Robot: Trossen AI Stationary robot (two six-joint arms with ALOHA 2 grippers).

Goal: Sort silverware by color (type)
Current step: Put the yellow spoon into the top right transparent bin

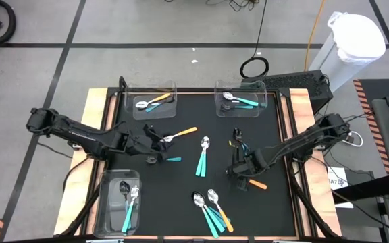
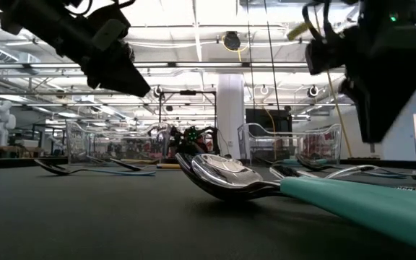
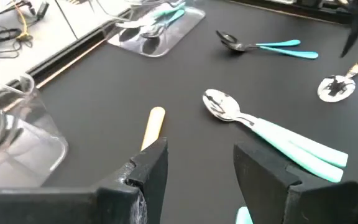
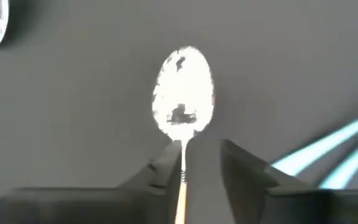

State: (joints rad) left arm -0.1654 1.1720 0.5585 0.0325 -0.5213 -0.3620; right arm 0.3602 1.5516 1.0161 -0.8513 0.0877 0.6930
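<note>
Right now the right gripper (image 4: 194, 165) is empty above an orange-handled spoon (image 4: 184, 106): its fingers (image 4: 160, 171) are open around the slim neck of the handle, the shiny bowl sticks out straight ahead of the fingertips, and the long axis runs in line with the fingers. In the low view that gripper hangs above the surface, while the spoon is still resting below.

Meanwhile the left gripper (image 3: 201, 165) hovers low with its fingers spread and nothing between them. Just ahead of its fingers lies another orange-handled spoon end (image 3: 154, 121), pointing roughly away from the fingertips; a pair of teal spoons (image 3: 272, 134) lies beside the other finger, angled across.

From above, the bin with an orange spoon (image 1: 155, 101) lies on the far side of the left gripper, well apart from the right one. My judgement is that the right arm must grip its spoon and carry it across the surface (image 1: 181, 182) to that bin, though the left arm is the nearer of the two. Loose teal spoons (image 1: 211, 209) remain scattered behind the right fingers.
</note>
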